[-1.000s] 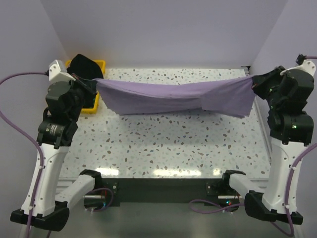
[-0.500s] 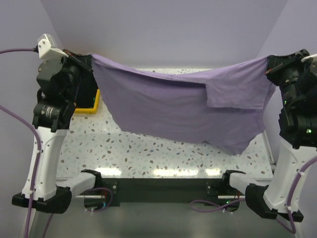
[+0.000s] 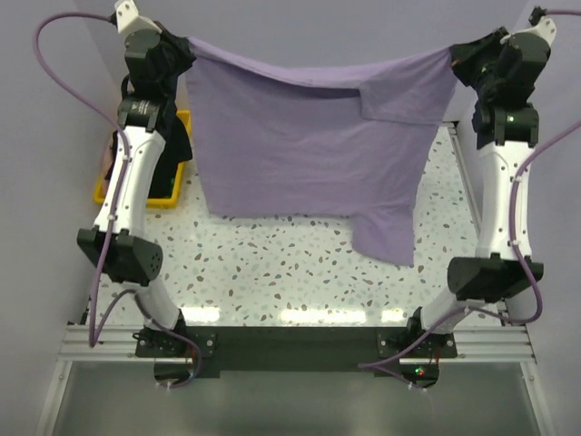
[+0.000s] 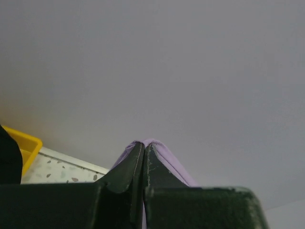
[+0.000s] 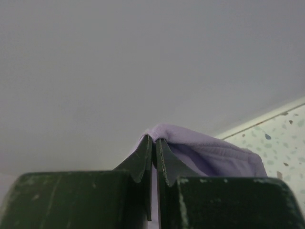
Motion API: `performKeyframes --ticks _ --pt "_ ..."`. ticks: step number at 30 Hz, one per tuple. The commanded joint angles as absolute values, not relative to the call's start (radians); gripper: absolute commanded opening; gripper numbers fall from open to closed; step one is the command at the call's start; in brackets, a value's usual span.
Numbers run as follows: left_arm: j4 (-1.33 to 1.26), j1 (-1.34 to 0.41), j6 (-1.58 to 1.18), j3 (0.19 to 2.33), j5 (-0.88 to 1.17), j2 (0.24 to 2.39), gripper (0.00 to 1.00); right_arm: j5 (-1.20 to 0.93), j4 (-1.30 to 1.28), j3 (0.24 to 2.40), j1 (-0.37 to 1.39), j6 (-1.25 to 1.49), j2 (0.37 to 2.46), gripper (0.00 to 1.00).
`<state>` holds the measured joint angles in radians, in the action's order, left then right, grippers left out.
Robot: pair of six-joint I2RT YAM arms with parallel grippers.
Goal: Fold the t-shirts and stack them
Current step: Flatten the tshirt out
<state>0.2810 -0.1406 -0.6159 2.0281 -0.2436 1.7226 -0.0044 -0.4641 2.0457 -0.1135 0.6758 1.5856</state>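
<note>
The lavender t-shirt (image 3: 300,145) hangs spread out like a banner over the speckled table (image 3: 272,272), and its bottom edge droops lowest on the right. Up top, the left gripper (image 3: 182,50) is clamped tight on one upper corner and the right gripper (image 3: 457,56) is pinched onto the other. At the back left sits a yellow tray (image 3: 163,198) with the black shirt (image 4: 9,164) in it.
</note>
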Motion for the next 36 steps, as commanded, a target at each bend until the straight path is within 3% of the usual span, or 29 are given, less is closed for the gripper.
performKeyframes --ticks 1,8,14,20,28,36 --pt "0.127 -0.089 -0.620 2.225 -0.206 1.808 0.00 -0.075 -0.221 2.245 -0.115 0.739 1.678 0.00" --pt "-0.072 0.000 -0.730 2.341 -0.069 1.965 0.00 -0.084 -0.118 2.445 -0.115 0.773 1.830 0.00" --pt "-0.087 0.043 -0.733 2.283 -0.023 1.974 0.00 -0.081 -0.032 2.188 -0.115 0.775 1.775 0.00" --pt "-0.215 0.046 -0.752 1.698 -0.014 1.784 0.00 -0.081 -0.006 1.782 -0.117 0.749 1.567 0.00" --pt "-0.253 0.049 -0.799 1.183 -0.020 1.545 0.00 -0.068 -0.109 1.170 -0.117 0.718 1.287 0.00" --pt "-0.181 0.049 -0.914 0.689 -0.051 1.401 0.00 -0.003 -0.285 0.822 -0.132 0.649 1.181 0.00"
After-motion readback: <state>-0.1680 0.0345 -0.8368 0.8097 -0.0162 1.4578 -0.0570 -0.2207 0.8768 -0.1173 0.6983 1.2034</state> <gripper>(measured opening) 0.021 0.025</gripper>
